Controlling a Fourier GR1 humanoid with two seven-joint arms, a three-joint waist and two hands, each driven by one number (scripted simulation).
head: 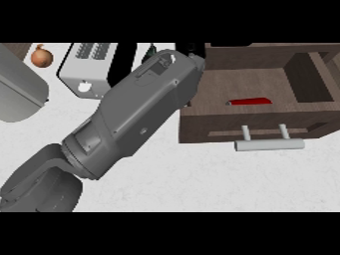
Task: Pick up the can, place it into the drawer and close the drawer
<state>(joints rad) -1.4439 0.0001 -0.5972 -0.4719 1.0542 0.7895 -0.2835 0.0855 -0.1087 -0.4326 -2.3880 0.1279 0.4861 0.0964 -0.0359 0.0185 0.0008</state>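
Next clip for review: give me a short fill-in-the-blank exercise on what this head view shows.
1. The brown drawer stands ____.
2. The red can lies ____ the drawer.
3. The drawer's handle is ____ in colour.
4. The onion sits to the ____ of the toaster in the view.

Missing words: open; inside; white; left

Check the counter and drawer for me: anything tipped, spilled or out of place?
Nothing spilled or broken. A red can lies on its side inside the open drawer. An onion sits beside the toaster at the back.
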